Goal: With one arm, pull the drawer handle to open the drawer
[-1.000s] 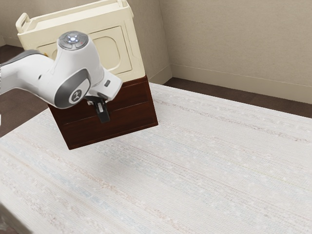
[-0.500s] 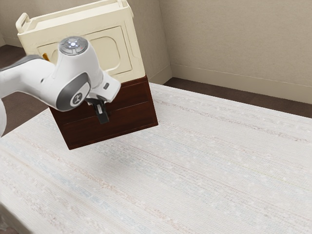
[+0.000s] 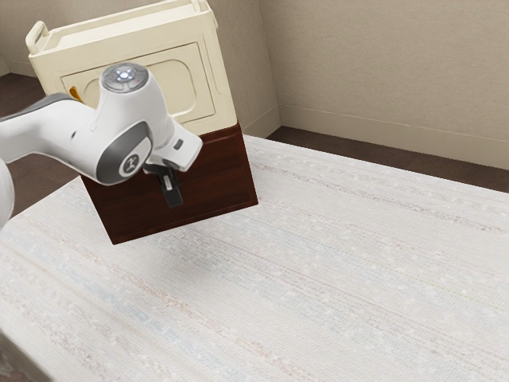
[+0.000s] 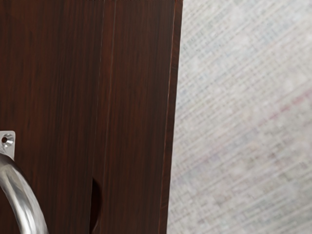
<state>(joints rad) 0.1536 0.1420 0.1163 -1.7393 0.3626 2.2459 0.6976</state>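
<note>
Handle: curved, shiny metal bow [image 4: 22, 197] on the dark wooden drawer front, near the claw; probably rigid and smooth, likely to slip under a loose or crooked grip.
Where to hold: around the middle of the bow, one side of the claw inside the curve and one outside, so the pull runs evenly.
Screw plate: bright metal foot [image 4: 8, 141] flat on the wood; too thin to grip, best avoided.
Drawer front: dark wood [image 4: 53, 92], looking shut; probably stiff at first, then sliding, its weight carried by the cabinet. A straight outward pull should suit it; a sideways one could jam it.
Cream box: on top of the cabinet [image 3: 227, 171]; a jerk could shake it.
Claw: before the cabinet [image 3: 171, 199], pointing down; wide or narrow, I cannot tell.
Worktop: cloth-patterned [image 3: 350, 270], under the cabinet.
</note>
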